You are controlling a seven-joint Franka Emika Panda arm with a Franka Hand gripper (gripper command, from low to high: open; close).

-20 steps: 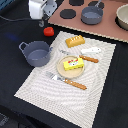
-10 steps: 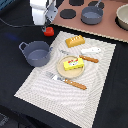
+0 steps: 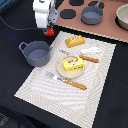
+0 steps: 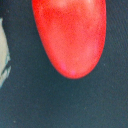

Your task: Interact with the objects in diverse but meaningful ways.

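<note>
A change is seen against the earlier pictures: the gripper (image 3: 48, 26) has been lowered towards the tomato (image 3: 49, 32), and nothing on the mat (image 3: 35, 85) is shifted. The arm is held upright at the far edge of the mat, its white wrist pointed straight down at the dark table (image 3: 15, 40). The jaws are brought down around the tomato, but whether it is pinched or merely straddled cannot be told; in the wrist view the tomato (image 4: 70, 35) is shown filling the upper frame, no fingers being visible. From the exterior view's left, the pot (image 3: 36, 52) is set partly on the mat, the tomato just beyond it; a fork (image 3: 67, 81) lies nearer the camera; butter (image 3: 73, 63) rests on a plate (image 3: 64, 70), the bread (image 3: 75, 41) beyond it; a knife (image 3: 89, 59) and a white piece (image 3: 91, 50) lie rightward. A pan (image 3: 92, 14) is placed on the stove (image 3: 107, 27).
</note>
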